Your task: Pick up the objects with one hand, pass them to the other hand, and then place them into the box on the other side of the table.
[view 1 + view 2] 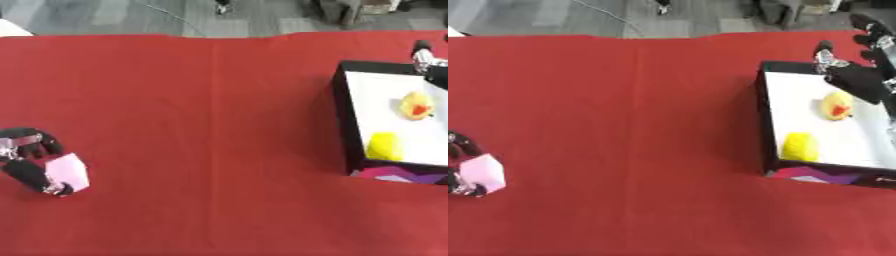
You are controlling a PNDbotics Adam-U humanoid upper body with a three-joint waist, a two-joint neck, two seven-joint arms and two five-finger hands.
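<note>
A pale pink block (68, 171) sits at the table's left side, and my left hand (26, 159) has its fingers curled round it, just above the red cloth. On the right stands a black box with a white floor (846, 135). Inside it lie a yellow duck with a red beak (836, 106) and a plain yellow object (800, 147). My right hand (859, 75) hovers over the box's far right corner, fingers straight and spread, holding nothing.
The red tablecloth (201, 125) covers the whole table between the block and the box. A purple and pink patch (824, 175) shows on the box's near wall. Grey floor and chair legs lie beyond the far edge.
</note>
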